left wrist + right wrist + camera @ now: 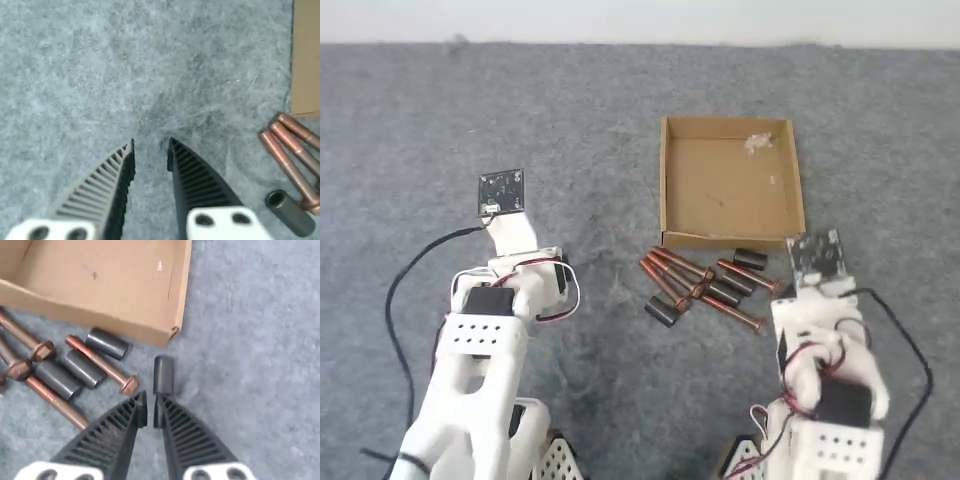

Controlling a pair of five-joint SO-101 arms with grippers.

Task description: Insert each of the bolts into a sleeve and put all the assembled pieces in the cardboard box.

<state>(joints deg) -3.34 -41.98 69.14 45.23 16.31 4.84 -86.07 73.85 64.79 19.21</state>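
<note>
**High view.** The cardboard box [720, 195] sits on the grey table cover [570, 110]. It holds no bolt and no sleeve, just a pale scrap [757, 143] near its 1 o'clock corner. The copper bolts [682, 265] and dark sleeves [750, 259] lie loose in a heap against the box's front wall, at 6 o'clock from it. One more sleeve sits at the heap's 7 o'clock edge. No bolt looks seated in a sleeve. The left arm [485, 330] stands at 8 o'clock from the box and the right arm [820, 340] at 5 o'clock.

**Left wrist view.** The left gripper [150, 150] is partly open with a clear gap between the tips. It holds nothing and sits over bare cover. The bolts [287, 150] and one sleeve [287, 210] lie well off to its side.

**Right wrist view.** The right gripper [150, 407] is almost closed, with a thin slit between the tips, and holds nothing. A single sleeve [163, 374] lies just beyond the tips, not touching them and near the box corner [175, 332]. The other bolts [100, 362] and sleeves are spread along the box wall.

**Status (judged).** Nothing is assembled and nothing is boxed. Every insertion and every placement remains.
</note>
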